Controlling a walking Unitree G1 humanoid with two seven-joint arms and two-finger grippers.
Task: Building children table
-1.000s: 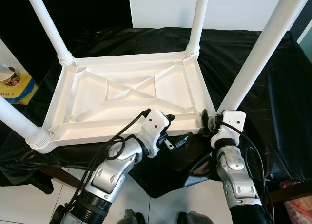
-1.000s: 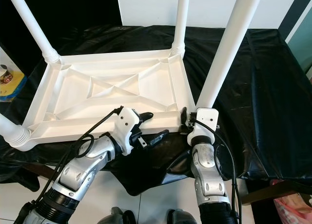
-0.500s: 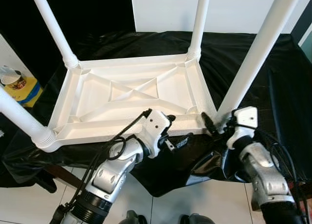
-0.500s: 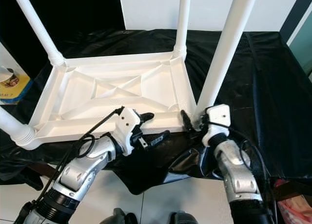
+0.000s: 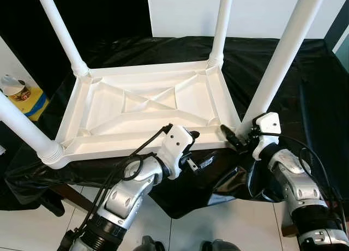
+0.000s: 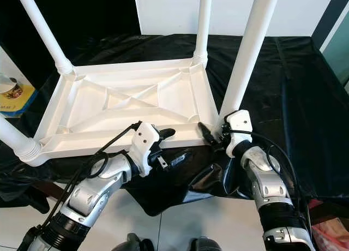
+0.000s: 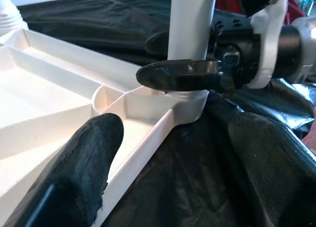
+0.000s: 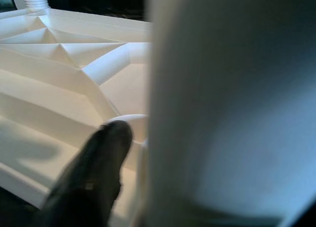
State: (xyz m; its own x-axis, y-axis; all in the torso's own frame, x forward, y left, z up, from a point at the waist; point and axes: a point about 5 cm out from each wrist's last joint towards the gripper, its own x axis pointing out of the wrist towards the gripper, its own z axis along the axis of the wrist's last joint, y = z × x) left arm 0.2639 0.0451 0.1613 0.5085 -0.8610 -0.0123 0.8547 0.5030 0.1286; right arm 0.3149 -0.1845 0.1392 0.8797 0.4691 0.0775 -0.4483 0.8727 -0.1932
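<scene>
A white plastic children's table point(image 5: 147, 106) lies upside down on a black-draped surface, its four legs pointing up. My left gripper point(image 5: 197, 150) is open at the table's near edge. One finger point(image 7: 84, 172) hangs over the inner tray side of the rim and the other point(image 7: 276, 168) over the black cloth. My right gripper point(image 5: 235, 135) is at the base of the near right leg point(image 5: 278, 60). One finger point(image 7: 182, 74) crosses the front of the leg, and the other lies behind it. That leg looms close in the right wrist view beside one finger point(image 8: 94, 177).
Black cloth point(image 5: 305, 98) covers the support and hangs over its front edge. A tin point(image 5: 13, 88) sits on a yellow object at far left. A white panel point(image 5: 185, 11) stands behind the table. White floor tiles point(image 5: 207, 229) lie below my arms.
My right arm has swung out to the right while the gripper stays at the near right leg's base. The left gripper has barely moved. The camera shifted slightly.
</scene>
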